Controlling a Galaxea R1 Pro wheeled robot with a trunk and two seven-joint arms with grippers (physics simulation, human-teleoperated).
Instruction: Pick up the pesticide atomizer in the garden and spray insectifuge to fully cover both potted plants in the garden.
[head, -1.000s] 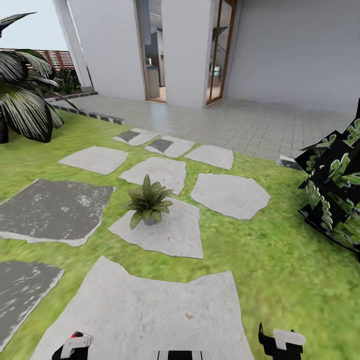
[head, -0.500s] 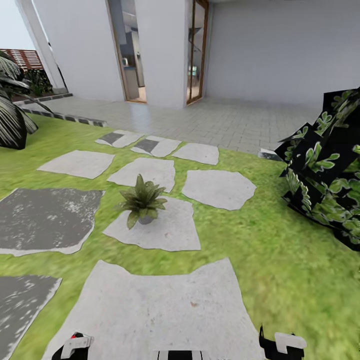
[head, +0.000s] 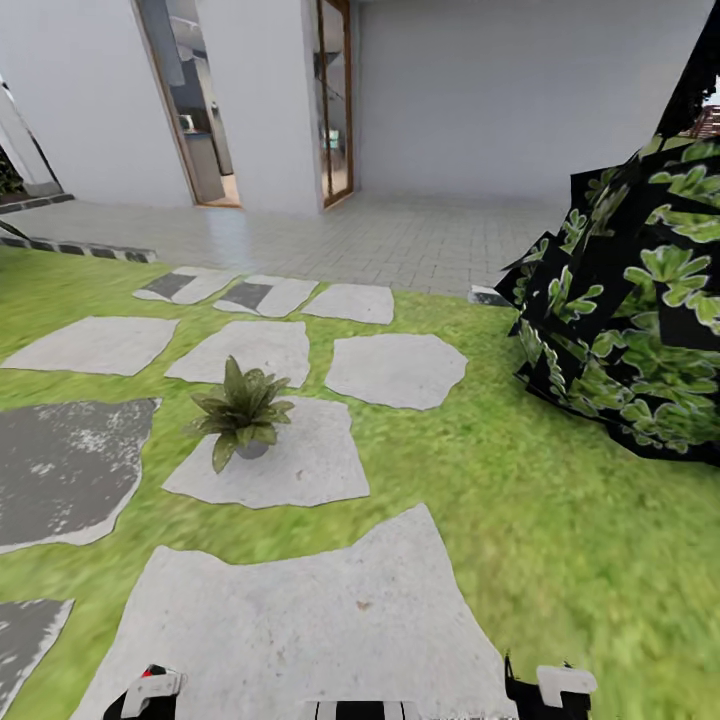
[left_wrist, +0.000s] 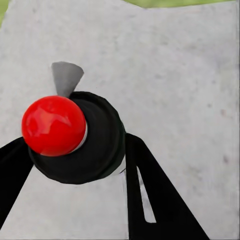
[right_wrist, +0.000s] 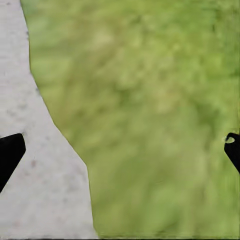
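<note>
One potted plant (head: 240, 410), a low green rosette in a small grey pot, stands on a pale stepping stone (head: 290, 465) ahead and a little left of me. The second potted plant is out of view. My left gripper (head: 143, 697) sits at the bottom edge of the head view, shut on the pesticide atomizer (left_wrist: 95, 142). The left wrist view has its red top (left_wrist: 52, 125) and pale grey nozzle (left_wrist: 66, 77) over stone, with black fingers (left_wrist: 150, 200) on both sides of the dark body. Over the lawn's edge my right gripper (right_wrist: 120, 150) is open and holds nothing.
A big dark leafy bush (head: 640, 300) stands close at the right. Green lawn (head: 520, 520) with several grey stepping stones lies ahead, then a grey paved patio (head: 400, 240) and a white house wall with open doorways (head: 195, 130).
The whole view has swung to the right: the plant and stones slid left in the picture and the bush grew at the right. Both grippers keep their state and place.
</note>
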